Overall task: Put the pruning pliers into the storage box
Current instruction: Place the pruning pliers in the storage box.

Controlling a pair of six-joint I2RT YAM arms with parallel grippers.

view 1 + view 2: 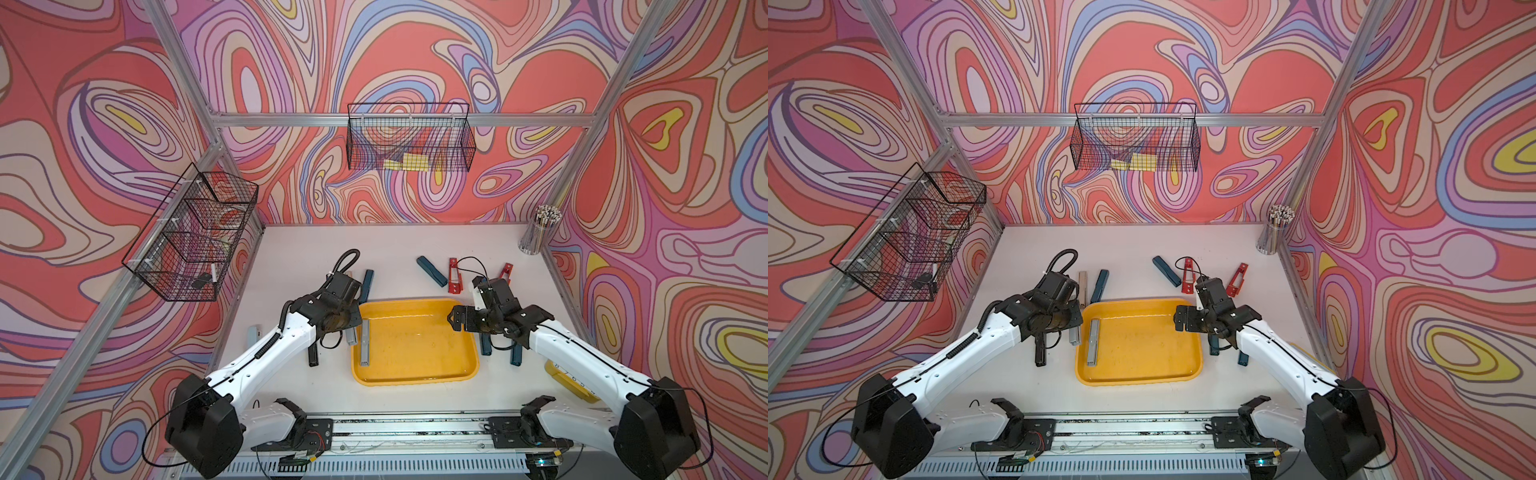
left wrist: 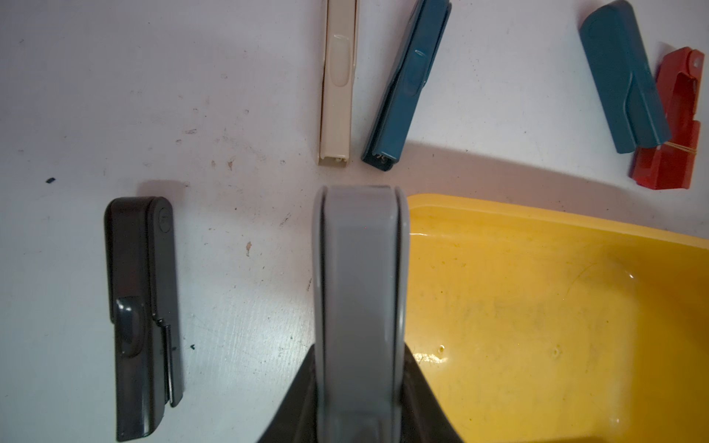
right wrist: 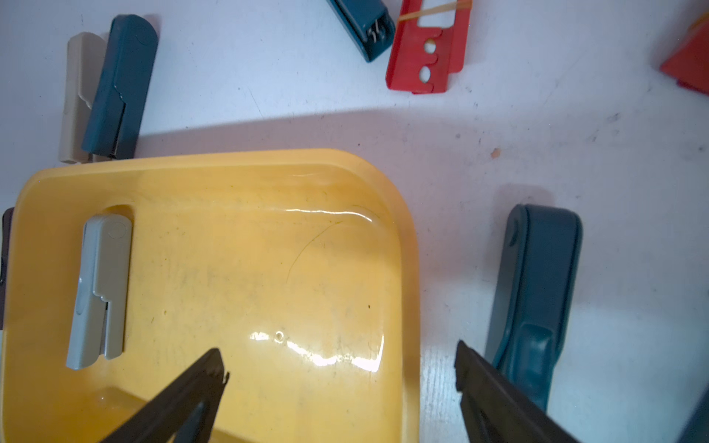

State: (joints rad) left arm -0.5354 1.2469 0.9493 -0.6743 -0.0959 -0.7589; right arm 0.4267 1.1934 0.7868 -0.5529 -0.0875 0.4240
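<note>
At the 9 o'clock edge of the yellow plastic tray (image 3: 230, 159), the left fingers (image 2: 299, 402) are gripping a slim grey plastic bar (image 2: 360, 287); the right fingers (image 3: 184, 399) are hanging open at 3 o'clock.

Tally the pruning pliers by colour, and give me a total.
Teal pliers: 4
Red pliers: 2
Grey pliers: 2, one in the storage box, one in the left gripper
Black pliers: 1
Beige pliers: 1
Total: 10; a pale bar beside the left arm may be an eleventh.
</note>
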